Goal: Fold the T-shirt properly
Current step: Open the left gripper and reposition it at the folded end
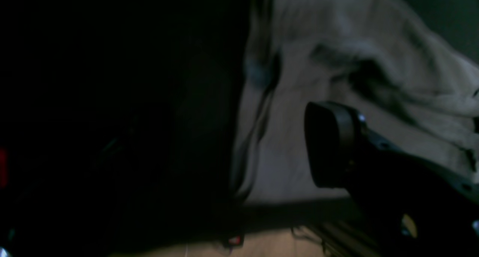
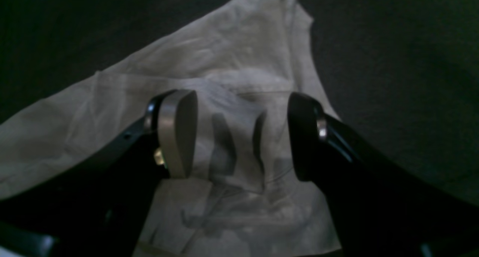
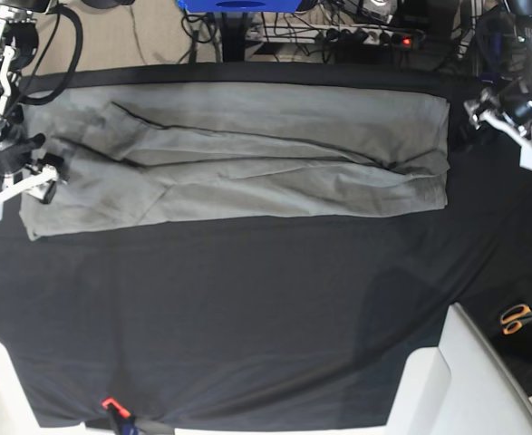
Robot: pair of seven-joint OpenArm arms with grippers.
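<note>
The grey T-shirt (image 3: 247,159) lies as a long creased band across the back of the black table cloth (image 3: 247,308). My right gripper (image 3: 32,174) hovers over the shirt's left end. In the right wrist view this gripper (image 2: 241,137) is open, with only flat cloth (image 2: 239,81) and finger shadows between its jaws. My left gripper (image 3: 506,118) is just off the shirt's right end. In the dim left wrist view one finger (image 1: 329,144) stands in front of rumpled shirt fabric (image 1: 374,62); the other side is lost in darkness, and the gap shows only cloth.
Orange-handled scissors (image 3: 519,317) lie at the right edge. White blocks (image 3: 447,381) stand at the front corners. A small red clip (image 3: 111,404) sits on the table's front edge. Cables and a power strip (image 3: 374,36) run behind the table.
</note>
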